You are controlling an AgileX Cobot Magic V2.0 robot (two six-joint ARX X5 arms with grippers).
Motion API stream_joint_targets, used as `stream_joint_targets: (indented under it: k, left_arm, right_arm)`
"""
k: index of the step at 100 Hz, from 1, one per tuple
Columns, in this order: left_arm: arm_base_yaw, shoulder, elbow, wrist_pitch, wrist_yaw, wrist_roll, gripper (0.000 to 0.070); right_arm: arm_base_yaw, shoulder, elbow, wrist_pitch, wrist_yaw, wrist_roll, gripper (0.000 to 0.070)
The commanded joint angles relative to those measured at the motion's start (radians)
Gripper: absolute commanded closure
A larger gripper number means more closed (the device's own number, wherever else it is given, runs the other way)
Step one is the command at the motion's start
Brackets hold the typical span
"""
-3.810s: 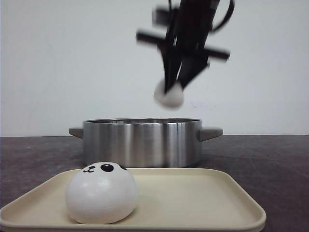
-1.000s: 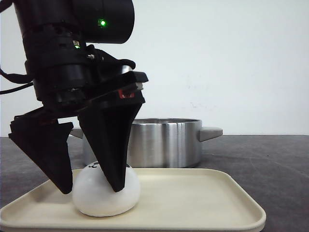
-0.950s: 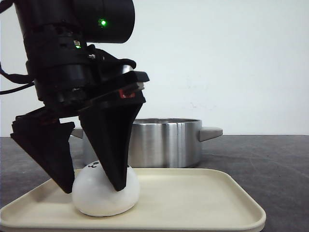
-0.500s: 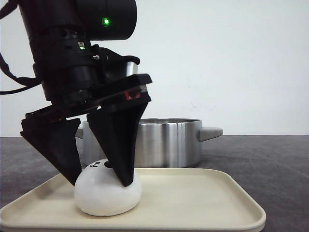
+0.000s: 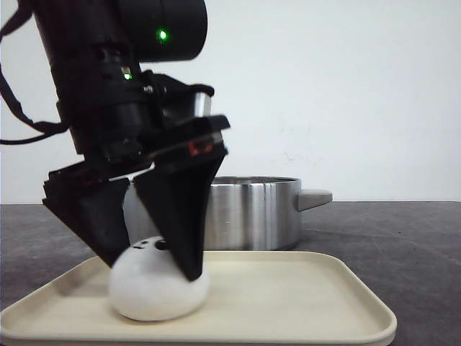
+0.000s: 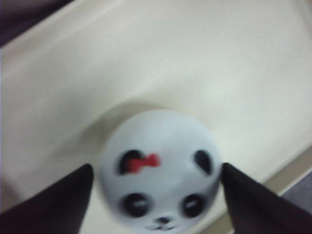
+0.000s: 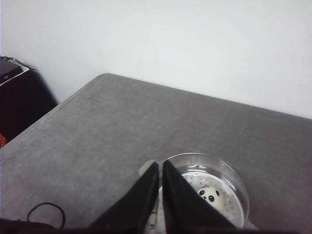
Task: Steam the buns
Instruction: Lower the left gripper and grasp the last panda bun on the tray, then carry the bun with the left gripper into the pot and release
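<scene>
Between the two black fingers of the left gripper sits a white panda-faced bun, resting on the cream tray. No brand, label or readable writing shows anywhere; the only markings are the bun's black eyes, nose and smile, a small red bow over one of its black ears in the left wrist view, and a green light on the left arm's housing. The fingers flank the bun's upper sides, one at each flank, and appear to press on it, though the blur in the left wrist view makes firm contact hard to confirm. In that view the bun fills the gap between the fingertips, its face turned toward the camera. The left arm comes down steeply from above, its wrist tilted so the fingers slant down onto the bun.

Behind the gripper stands a steel pot. The right gripper hangs high over the grey table with its fingers pressed together and nothing between them. Below its fingertips lies the pot, with another bun visible inside on a perforated insert.
</scene>
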Motion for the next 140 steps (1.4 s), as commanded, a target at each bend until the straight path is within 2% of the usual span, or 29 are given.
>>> stream_joint_targets:
  k: [1, 6, 9, 14, 18, 19, 22, 44, 61, 68, 85, 106, 140]
  left_arm:
    - [-0.011, 0.037, 0.013, -0.013, -0.002, 0.014, 0.0318]
    - [-0.011, 0.051, 0.013, -0.024, -0.002, 0.019, 0.0321]
    - [-0.011, 0.058, 0.013, -0.034, -0.003, 0.029, 0.035]
    - [-0.011, 0.068, 0.013, -0.043, -0.003, 0.05, 0.0489]
    - [-0.011, 0.071, 0.013, -0.05, -0.003, 0.068, 0.0674]
    - [-0.011, 0.071, 0.013, -0.051, -0.003, 0.071, 0.07]
    - [-0.011, 0.071, 0.013, -0.055, -0.003, 0.08, 0.0683]
    - [-0.015, 0.017, 0.059, -0.102, 0.0, 0.086, 0.069]
    - [-0.022, -0.092, 0.183, -0.151, 0.05, 0.083, 0.0689]
    - [-0.022, -0.131, 0.242, -0.144, 0.028, 0.082, 0.0689]
    - [-0.002, -0.16, 0.36, -0.061, -0.092, 0.047, 0.069]
    - [0.086, -0.098, 0.386, 0.046, -0.093, -0.057, 0.069]
    - [0.217, 0.113, 0.386, 0.071, -0.104, -0.087, 0.0689]
  right_arm:
    - [0.011, 0.011, 0.016, 0.01, 0.004, 0.011, 0.0694]
    - [0.011, 0.011, 0.016, 0.01, 0.004, 0.012, 0.0694]
    - [0.011, 0.011, 0.016, 0.01, 0.004, 0.012, 0.0694]
    - [0.011, 0.011, 0.016, 0.01, 0.004, 0.013, 0.0694]
    - [0.011, 0.011, 0.016, 0.01, 0.004, 0.015, 0.0694]
    - [0.011, 0.011, 0.016, 0.01, 0.004, 0.015, 0.0694]
    - [0.011, 0.011, 0.016, 0.01, 0.004, 0.016, 0.0694]
    - [0.011, 0.011, 0.016, 0.01, 0.004, 0.019, 0.0694]
    - [0.011, 0.011, 0.016, 0.01, 0.003, 0.019, 0.0694]
    - [0.011, 0.011, 0.016, 0.01, 0.003, 0.019, 0.0694]
    - [0.011, 0.011, 0.016, 0.01, 0.003, 0.019, 0.0694]
    - [0.011, 0.011, 0.016, 0.01, 0.004, 0.019, 0.0694]
    - [0.011, 0.011, 0.016, 0.007, 0.004, 0.019, 0.0694]
